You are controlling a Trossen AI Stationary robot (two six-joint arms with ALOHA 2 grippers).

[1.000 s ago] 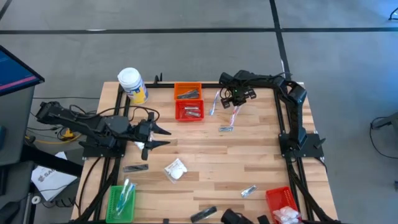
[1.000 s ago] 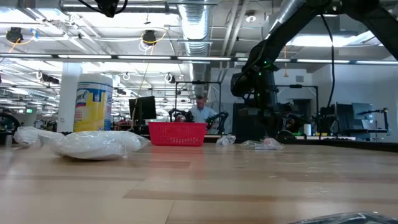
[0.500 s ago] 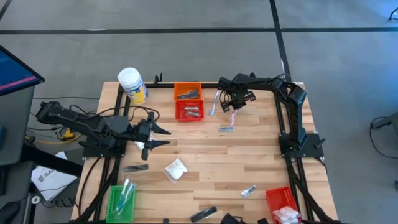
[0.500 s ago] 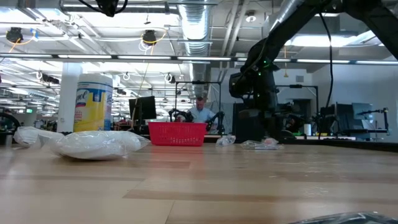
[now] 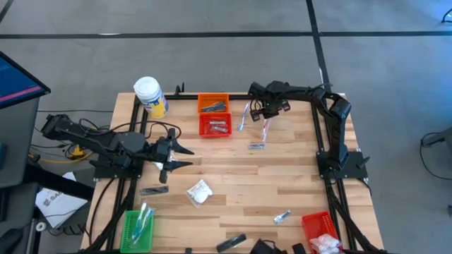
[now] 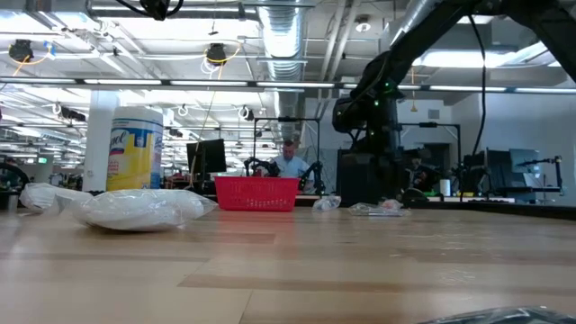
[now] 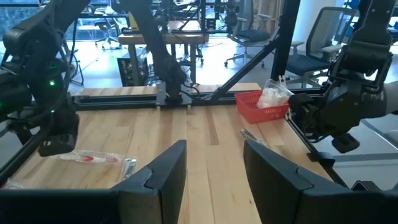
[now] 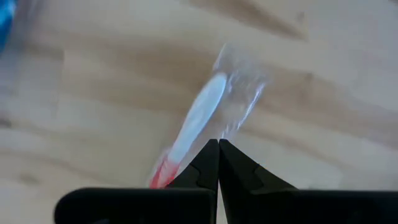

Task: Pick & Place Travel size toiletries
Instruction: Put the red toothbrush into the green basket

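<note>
The work surface is a light wooden table (image 5: 233,176) with a black metal frame along its edges. A large white jar with a yellow label (image 5: 150,96) stands upright at the far left corner; the low view shows it at the left (image 6: 135,148). An orange basket (image 5: 213,103) sits at the far edge, and a red basket (image 5: 215,125) lies directly in front of it, touching it. A green basket (image 5: 138,228) sits at the near left corner. A second red basket (image 5: 319,230) sits at the near right corner. In the low view, a person (image 6: 290,162) is visible in the room beyond the table.
</note>
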